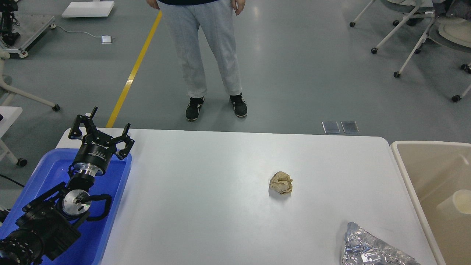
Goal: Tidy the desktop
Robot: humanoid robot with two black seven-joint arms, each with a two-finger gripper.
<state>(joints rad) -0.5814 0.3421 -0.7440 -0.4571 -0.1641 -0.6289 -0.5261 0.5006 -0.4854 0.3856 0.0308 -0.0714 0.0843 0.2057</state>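
Observation:
The white desktop (pixel 206 191) fills the middle of the head view. A crumpled beige paper ball (pixel 281 183) lies right of its centre. A crumpled silver foil bag (pixel 369 248) lies at the front right edge. My left gripper (pixel 101 127) is open and empty, raised above the far end of the blue tray (pixel 94 235), far left of the paper ball. My right gripper is out of view.
A beige-white tub (pixel 404 165) stands at the desktop's right end with a pale cup-like object (pixel 460 202) inside. A person in grey trousers (pixel 206 55) stands just beyond the far edge. Wheeled chairs (pixel 412 25) stand at the back right.

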